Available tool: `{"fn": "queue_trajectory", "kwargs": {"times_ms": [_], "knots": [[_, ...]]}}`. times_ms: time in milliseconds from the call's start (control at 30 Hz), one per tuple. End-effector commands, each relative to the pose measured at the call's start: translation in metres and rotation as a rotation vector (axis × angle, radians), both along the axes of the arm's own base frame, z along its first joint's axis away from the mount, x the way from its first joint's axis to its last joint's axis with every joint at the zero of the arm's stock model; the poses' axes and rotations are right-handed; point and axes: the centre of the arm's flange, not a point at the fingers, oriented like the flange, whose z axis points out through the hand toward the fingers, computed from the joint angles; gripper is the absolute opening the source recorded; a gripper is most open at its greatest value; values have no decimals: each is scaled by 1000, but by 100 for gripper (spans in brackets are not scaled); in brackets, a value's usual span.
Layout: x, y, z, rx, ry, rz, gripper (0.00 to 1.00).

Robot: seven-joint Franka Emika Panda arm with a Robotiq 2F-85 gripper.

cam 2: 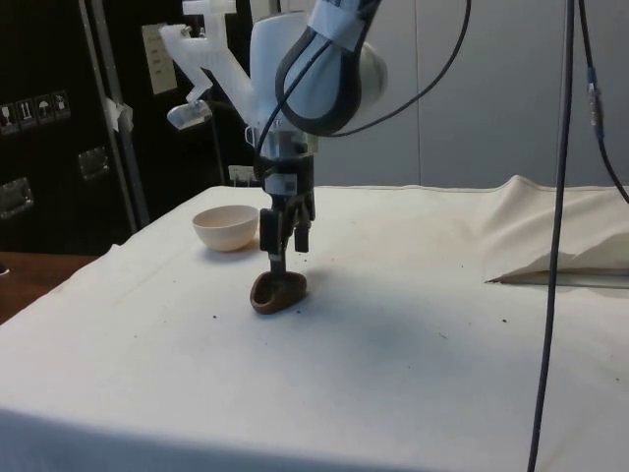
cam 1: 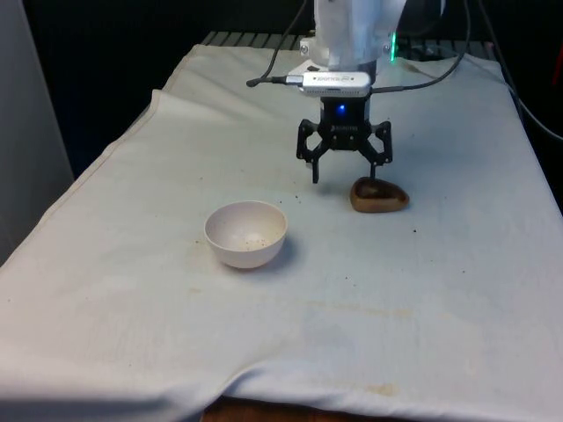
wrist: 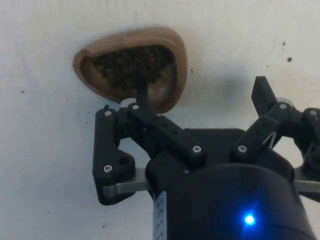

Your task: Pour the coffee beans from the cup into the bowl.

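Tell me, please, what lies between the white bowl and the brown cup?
Only bare white cloth lies between bowl and cup, seen in the front view.

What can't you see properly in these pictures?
- How deep the coffee beans go: in the wrist view only their top layer shows inside the brown cup.
- The cup's near rim, wrist view: one finger of the open gripper crosses it.
- The beans, side view: the cup's wall hides them.
- The specks in the white bowl, front view: too small to name.
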Motion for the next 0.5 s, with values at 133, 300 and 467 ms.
{"fn": "queue_trajectory", "kwargs": {"times_ms": [133,300,467], "knots": [[3,0,-5,21,-14,0,100],[5,0,-6,31,-21,-3,100],[5,0,-8,32,-20,-5,100]]}}
